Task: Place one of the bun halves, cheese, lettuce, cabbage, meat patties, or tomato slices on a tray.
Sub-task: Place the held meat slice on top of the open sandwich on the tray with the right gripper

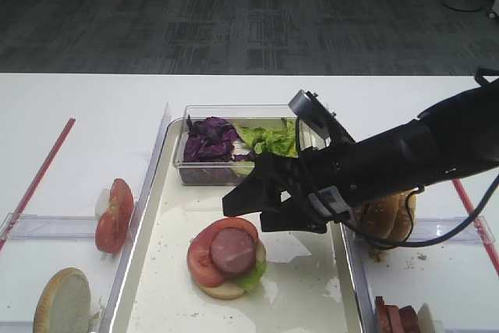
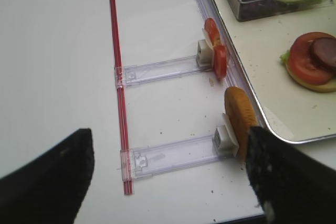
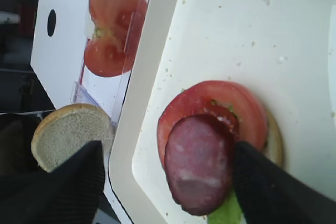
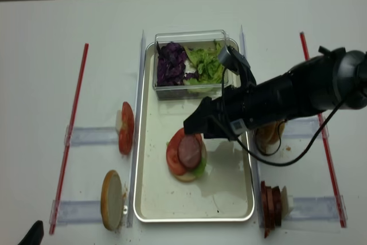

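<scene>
On the cream tray (image 1: 296, 294) sits a stack: a bun half at the bottom, lettuce, a tomato slice (image 1: 204, 259) and a meat patty (image 1: 232, 251) on top. My right gripper (image 1: 249, 212) hovers just above and behind the stack, open. In the right wrist view its black fingers (image 3: 63, 187) stand wide on either side of the patty (image 3: 199, 163), which lies flat on the tomato slice (image 3: 231, 108). My left gripper (image 2: 168, 182) is open over bare table, its fingers well above an upright bun half (image 2: 240, 119).
A clear box (image 1: 234, 169) at the tray's far end holds purple cabbage (image 1: 209, 139) and green lettuce (image 1: 269, 139). Left holders carry tomato slices (image 1: 113, 216) and a bun half (image 1: 62, 302). Right holders carry bun halves (image 1: 386, 220) and meat patties (image 1: 394, 319). Red rods (image 1: 39, 177) flank the table.
</scene>
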`<state>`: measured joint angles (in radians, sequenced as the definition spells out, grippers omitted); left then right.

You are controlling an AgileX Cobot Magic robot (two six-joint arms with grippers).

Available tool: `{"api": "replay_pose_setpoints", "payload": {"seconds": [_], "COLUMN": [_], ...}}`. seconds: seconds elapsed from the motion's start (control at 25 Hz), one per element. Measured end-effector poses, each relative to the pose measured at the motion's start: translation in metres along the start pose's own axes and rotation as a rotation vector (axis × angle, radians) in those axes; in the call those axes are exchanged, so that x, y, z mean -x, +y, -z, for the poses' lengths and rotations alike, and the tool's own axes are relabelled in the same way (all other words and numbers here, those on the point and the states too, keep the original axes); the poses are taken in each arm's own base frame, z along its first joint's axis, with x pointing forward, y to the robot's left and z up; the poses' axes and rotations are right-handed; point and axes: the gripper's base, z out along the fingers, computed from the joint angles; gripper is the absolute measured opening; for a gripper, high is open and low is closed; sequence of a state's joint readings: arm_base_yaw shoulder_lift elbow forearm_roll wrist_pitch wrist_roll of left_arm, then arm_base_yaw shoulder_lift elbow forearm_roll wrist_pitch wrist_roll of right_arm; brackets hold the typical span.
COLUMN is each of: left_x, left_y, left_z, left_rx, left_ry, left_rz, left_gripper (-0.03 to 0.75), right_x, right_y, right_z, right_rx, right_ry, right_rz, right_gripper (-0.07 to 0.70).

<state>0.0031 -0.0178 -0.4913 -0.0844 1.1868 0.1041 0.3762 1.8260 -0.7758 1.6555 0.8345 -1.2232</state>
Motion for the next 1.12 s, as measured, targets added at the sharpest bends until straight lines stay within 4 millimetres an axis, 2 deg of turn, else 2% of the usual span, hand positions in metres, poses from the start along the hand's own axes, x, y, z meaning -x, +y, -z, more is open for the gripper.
{"api": "replay_pose_setpoints", "payload": {"seconds": [0.6, 0.8, 1.12], "left_x": [0.000, 0.000, 0.000], "left_y": [0.000, 0.000, 0.000], "left_z": [0.000, 0.000, 0.000], "left_rx": [0.000, 0.000, 0.000], "left_ry": [0.000, 0.000, 0.000], "left_rz": [0.000, 0.000, 0.000], "left_gripper": [0.545, 0.545, 0.545], "right_x": [0.001, 0.011, 0.029], "right_y": [0.034, 0.048, 0.080], "right_z": [0.031, 0.042, 0.070], "right_rx": [-0.060, -0.123, -0.233], "right_ry": [0.032, 0.076, 0.129], "right_rz": [0.134, 0.181, 0.262], "right_gripper": [0.545, 0.585, 0.601]}}
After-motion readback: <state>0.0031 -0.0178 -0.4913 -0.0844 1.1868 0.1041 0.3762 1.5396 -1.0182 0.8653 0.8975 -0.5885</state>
